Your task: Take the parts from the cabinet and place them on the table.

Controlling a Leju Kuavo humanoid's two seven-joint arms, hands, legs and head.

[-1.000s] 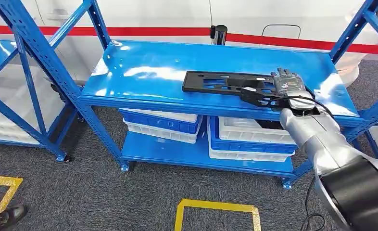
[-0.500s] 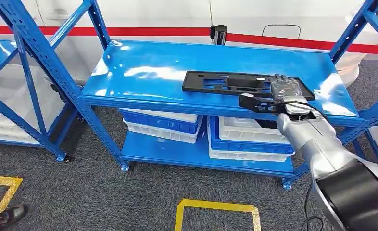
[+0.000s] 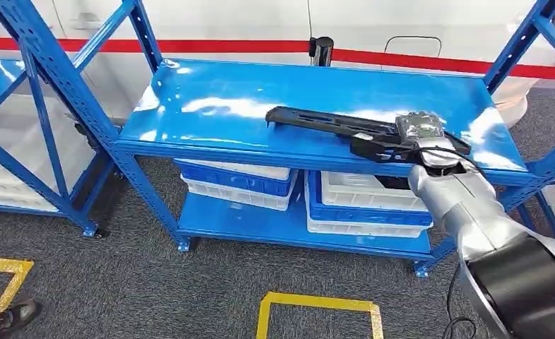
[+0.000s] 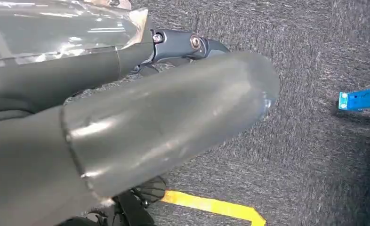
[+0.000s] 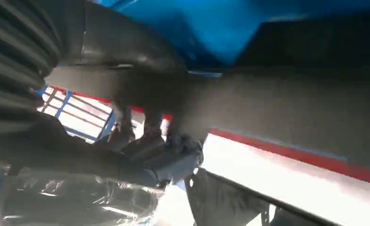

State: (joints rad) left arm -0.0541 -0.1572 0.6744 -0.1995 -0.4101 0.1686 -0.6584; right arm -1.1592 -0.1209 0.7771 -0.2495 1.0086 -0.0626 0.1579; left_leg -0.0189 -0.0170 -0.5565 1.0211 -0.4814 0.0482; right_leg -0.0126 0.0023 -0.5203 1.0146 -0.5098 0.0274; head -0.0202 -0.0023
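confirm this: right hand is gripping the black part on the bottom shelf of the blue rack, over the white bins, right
Not quite. The right hand grips the black part on the top shelf of the blue rack, not the bottom one. The head view shows it, with the white bins on the shelf below. The rest holds.

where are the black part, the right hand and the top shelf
black part (image 3: 317,119), head view, on its long bar near the raised left end
right hand (image 3: 417,133), head view, on the back of the hand gripping the part
top shelf (image 3: 225,106), head view, on its bare blue surface
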